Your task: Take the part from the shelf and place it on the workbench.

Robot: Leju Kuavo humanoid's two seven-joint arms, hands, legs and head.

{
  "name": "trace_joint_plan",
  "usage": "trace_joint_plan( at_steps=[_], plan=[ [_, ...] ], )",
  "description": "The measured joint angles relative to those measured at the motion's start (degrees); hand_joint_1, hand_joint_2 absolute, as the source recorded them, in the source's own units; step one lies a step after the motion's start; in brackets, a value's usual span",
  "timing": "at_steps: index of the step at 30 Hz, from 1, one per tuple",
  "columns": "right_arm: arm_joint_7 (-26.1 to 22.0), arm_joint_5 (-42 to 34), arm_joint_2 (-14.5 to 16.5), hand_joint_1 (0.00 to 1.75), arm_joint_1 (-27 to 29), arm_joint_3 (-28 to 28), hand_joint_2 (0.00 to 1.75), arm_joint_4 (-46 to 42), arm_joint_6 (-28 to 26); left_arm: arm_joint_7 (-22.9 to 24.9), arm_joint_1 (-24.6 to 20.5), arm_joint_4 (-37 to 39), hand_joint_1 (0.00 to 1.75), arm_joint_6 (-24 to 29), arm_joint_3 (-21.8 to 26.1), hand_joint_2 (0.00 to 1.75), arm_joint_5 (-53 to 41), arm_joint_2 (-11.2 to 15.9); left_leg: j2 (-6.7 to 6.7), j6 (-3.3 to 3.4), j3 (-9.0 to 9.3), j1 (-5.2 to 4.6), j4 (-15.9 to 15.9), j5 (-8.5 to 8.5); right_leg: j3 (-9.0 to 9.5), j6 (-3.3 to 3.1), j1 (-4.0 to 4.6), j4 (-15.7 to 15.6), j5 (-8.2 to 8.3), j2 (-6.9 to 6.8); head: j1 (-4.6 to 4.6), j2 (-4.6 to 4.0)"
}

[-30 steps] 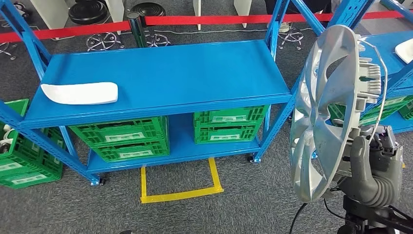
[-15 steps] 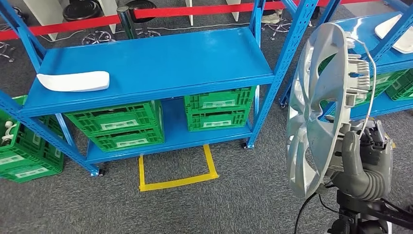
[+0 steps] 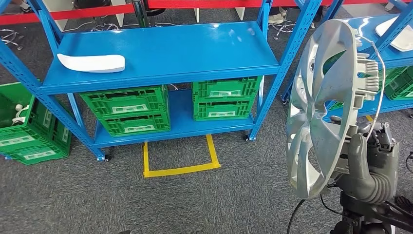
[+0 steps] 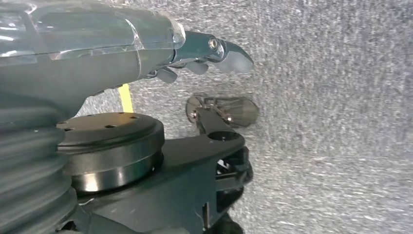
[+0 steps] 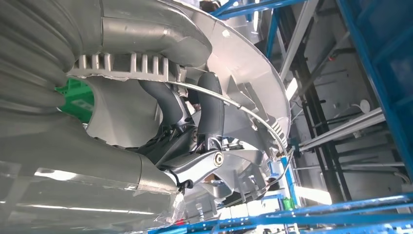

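A large silver wheel cover (image 3: 321,112) stands on edge at the right of the head view, its ribbed back facing right. My right hand (image 3: 367,165) grips it at its lower rim from behind. In the right wrist view my dark fingers (image 5: 209,112) curl around the cover's inner side (image 5: 243,63), beside its wire ring. My left hand (image 4: 146,44) hangs over the grey carpet and holds nothing, its fingers stretched out. The blue shelf (image 3: 160,48) stands ahead with a white curved part (image 3: 91,62) lying at the left of its top board.
Green crates (image 3: 129,109) (image 3: 225,100) fill the shelf's lower level, and another (image 3: 29,131) stands at the left. A yellow tape square (image 3: 180,168) marks the carpet in front. A second blue shelf (image 3: 389,53) at the right holds a white part (image 3: 397,34). A red barrier (image 3: 97,10) runs behind.
The camera has moved: the whole scene has shifted and the shelf now sits a little further right in the picture. The wheel cover stays in my right hand.
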Motion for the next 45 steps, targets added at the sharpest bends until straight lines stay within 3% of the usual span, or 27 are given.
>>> trace_joint_plan(
  at_steps=[2,3,4,6,8,10,11,12,14,16,18,20,22,24,26,27,29,31,33,34,37,39,41,42,43,44,45],
  plan=[
    [-0.3,0.1,0.1,1.75,-0.5,0.1,1.75,0.1,0.3,-0.2,0.0,0.0,0.0,0.0,0.0,1.75,-0.2,0.0,0.11,-0.42,-0.86,-0.21,0.1,1.03,6.02,-0.67,0.2,-9.3,0.84,0.25,0.27,0.0],
    [-0.4,0.1,0.2,1.75,-0.8,0.2,1.75,0.1,0.6,-0.3,-0.1,0.0,0.0,0.0,-0.1,1.75,-0.3,0.0,0.24,-0.69,-1.19,-0.24,0.1,1.6,7.85,-1.0,0.36,-12.5,0.53,0.39,0.29,0.0],
    [-0.6,0.1,0.3,1.75,-1.1,0.2,1.75,0.2,0.8,-0.4,-0.1,0.0,0.0,0.0,-0.1,1.75,-0.3,0.1,0.4,-1.0,-1.5,-0.22,0.1,2.16,8.59,-1.31,0.56,-14.1,0.29,0.47,0.31,0.0],
    [-1.0,-0.1,0.4,1.75,-1.6,0.4,1.75,0.4,1.4,-0.6,0.0,0.0,0.0,0.1,-0.2,1.75,-0.3,0.2,0.61,-1.66,-2.13,-0.1,0.2,2.65,7.73,-1.99,0.69,-14.6,1.1,0.33,0.31,0.0],
    [-1.2,-0.2,0.6,1.75,-2.0,0.6,1.75,0.8,1.7,-0.7,0.0,0.0,0.0,0.1,-0.4,1.75,-0.3,0.2,0.43,-2.25,-3.42,0.06,2.9,-0.83,6.23,-2.78,0.58,-14.8,2.57,0.09,-0.08,0.0],
    [-1.2,-0.3,0.8,1.75,-2.2,0.7,1.75,1.1,1.8,-0.8,0.0,0.0,0.0,0.1,-0.4,1.75,-0.4,0.3,0.0,-2.71,-5.27,0.4,9.7,-7.01,4.37,-3.28,0.62,-14.7,3.93,-0.09,-0.8,0.0],
    [-1.2,-0.3,0.9,1.75,-2.3,0.8,1.75,1.2,1.8,-0.8,0.0,0.0,0.0,0.1,-0.4,1.75,-0.4,0.3,-0.16,-2.91,-5.9,0.51,13.4,-8.94,3.36,-3.36,0.69,-14.5,4.58,-0.2,-1.04,0.0],
    [-1.2,-0.3,0.9,1.75,-2.4,0.8,1.75,1.4,1.8,-0.7,0.0,0.0,0.0,0.1,-0.4,1.75,-0.4,0.3,-0.26,-3.05,-6.01,0.55,16.1,-9.33,2.28,-3.35,0.74,-14.2,5.21,-0.29,-1.2,0.0],
    [-1.2,-0.3,1.1,1.75,-2.5,1.0,1.75,1.5,1.8,-0.7,0.0,0.0,0.0,0.0,-0.5,1.75,-0.5,0.3,-0.26,-3.11,-3.76,0.56,16.3,-6.52,0.05,-3.16,0.76,-13.3,6.21,-0.41,-1.49,0.0],
    [-1.2,-0.2,1.3,1.75,-2.7,1.2,1.75,1.5,1.9,-0.6,-0.1,0.0,0.0,0.0,-0.8,1.75,-0.6,0.3,-0.2,-2.88,2.22,0.53,9.2,-4.3,-1.87,-2.83,0.79,-11.9,6.79,-0.48,-1.75,0.0],
    [-1.2,-0.1,1.4,1.75,-2.8,1.5,1.75,1.5,1.9,-0.5,-0.2,0.0,0.0,0.0,-1.0,1.75,-0.7,0.4,-0.17,-2.38,7.66,0.45,1.3,-5.62,-2.96,-2.38,0.89,-10.8,7.26,-0.57,-1.82,0.0],
    [-1.1,0.5,1.5,1.75,-3.1,1.8,1.75,1.6,1.9,-0.5,-0.3,0.0,0.0,0.0,-1.1,1.75,-0.7,0.4,-0.19,-1.71,8.84,0.36,-1.5,-6.6,-3.41,-1.8,0.91,-10.5,8.08,-0.66,-1.73,0.0],
    [-0.6,2.0,1.5,1.75,-3.6,2.2,1.75,1.8,2.0,-0.6,-0.3,0.0,0.0,0.0,-1.3,1.75,-0.6,0.4,-0.07,-0.89,7.83,0.56,-1.6,-5.61,-4.09,-1.12,0.77,-10.0,7.57,-0.47,-1.75,0.0],
    [0.1,4.1,1.5,1.75,-4.2,2.9,1.75,1.9,2.1,-0.8,-0.3,0.0,0.0,0.0,-1.4,1.75,-0.3,0.4,0.15,-0.24,6.42,0.77,-1.7,-4.19,-5.47,-0.42,0.51,-6.2,3.2,-0.22,-1.29,0.0],
    [0.7,5.6,1.6,1.75,-5.0,3.7,1.75,2.1,2.4,-1.0,-0.3,0.0,0.0,0.1,-1.4,1.75,0.2,0.5,0.37,-0.07,4.79,0.68,-1.6,-2.85,-6.91,0.15,0.19,1.2,-2.22,-0.15,-0.56,0.0],
    [0.8,5.9,1.7,1.75,-5.5,4.1,1.75,2.3,2.6,-1.0,-0.3,0.0,0.0,0.2,-1.4,1.75,0.4,0.6,0.51,-0.11,3.95,0.64,-1.5,-2.22,-7.12,0.32,0.06,4.3,-3.39,-0.14,-0.36,0.0],
    [0.9,6.0,1.8,1.75,-6.3,5.1,1.75,2.7,3.1,-0.9,-0.3,0.0,0.0,0.4,-1.4,1.75,0.6,0.8,0.8,-0.31,2.38,0.6,-1.4,-1.09,-5.35,0.39,-0.07,5.3,-2.02,-0.13,-0.08,0.0],
    [0.9,6.0,1.9,1.75,-6.9,6.0,1.75,3.2,3.6,-0.6,-0.4,0.0,0.0,0.6,-1.4,1.75,0.8,1.0,0.96,-0.68,1.24,0.56,-1.2,-0.16,0.04,0.14,-0.08,-1.7,1.12,0.06,0.27,0.0],
    [0.9,6.0,1.9,1.75,-7.5,6.9,1.75,3.8,3.8,-0.4,-0.5,0.0,0.0,0.9,-1.4,1.75,1.2,1.2,1.11,-1.22,0.58,0.36,-1.1,0.77,5.64,-0.41,0.02,-10.5,1.99,0.49,0.51,0.0],
    [0.8,6.0,2.0,1.75,-7.7,7.2,1.75,4.0,3.9,-0.3,-0.5,0.0,0.0,1.0,-1.4,1.75,1.4,1.3,1.21,-1.51,0.27,0.28,-1.1,1.27,7.03,-0.66,0.11,-13.0,1.78,0.67,0.5,0.0],
    [0.8,6.0,2.1,1.75,-8.0,8.3,1.75,4.7,4.0,-0.2,-0.5,0.0,0.0,1.2,-1.4,1.75,1.6,1.6,1.27,-2.42,-0.88,0.27,-0.6,1.74,6.38,-1.63,0.19,-14.5,2.15,0.41,0.28,0.0],
    [0.8,6.0,2.1,1.75,-8.1,8.9,1.75,5.2,4.0,0.2,-0.5,0.0,0.0,1.3,-1.4,1.75,1.7,1.8,0.65,-2.97,-2.49,0.43,2.9,-2.18,5.01,-2.66,0.15,-14.6,3.29,0.05,-0.28,0.0],
    [0.9,6.0,2.1,1.75,-8.2,9.5,1.75,5.6,4.0,1.1,-0.5,0.0,0.0,1.5,-1.4,1.75,1.7,2.0,-0.02,-3.27,-4.68,0.59,10.1,-7.9,3.49,-3.19,0.45,-14.3,4.32,-0.15,-1.14,0.0],
    [1.0,6.0,2.1,1.75,-8.2,9.9,1.75,5.8,3.9,1.6,-0.5,0.0,0.0,1.6,-1.4,1.75,1.7,2.2,-0.15,-3.29,-5.42,0.58,13.6,-9.37,2.61,-3.3,0.65,-14.1,4.72,-0.23,-1.5,0.0],
    [1.1,6.0,2.1,1.75,-8.1,10.2,1.75,6.1,3.9,2.2,-0.5,0.0,0.0,1.7,-1.4,1.75,1.7,2.3,-0.22,-3.21,-5.51,0.56,15.8,-9.41,1.73,-3.36,0.86,-13.8,5.07,-0.31,-1.72,0.0],
    [1.2,5.9,2.1,1.75,-8.1,10.5,1.75,6.3,3.8,2.6,-0.5,0.0,0.0,1.7,-1.4,1.75,1.7,2.4,-0.23,-3.03,-4.71,0.53,16.0,-8.2,0.88,-3.4,1.06,-13.4,5.36,-0.38,-1.86,0.0],
    [1.2,5.9,2.1,1.75,-8.1,10.8,1.75,6.5,3.8,3.0,-0.5,0.0,0.0,1.9,-1.5,1.75,1.6,2.6,-0.23,-2.74,-2.9,0.47,14.2,-6.3,0.13,-3.41,1.26,-13.0,5.64,-0.43,-1.95,0.0]
  ],
)
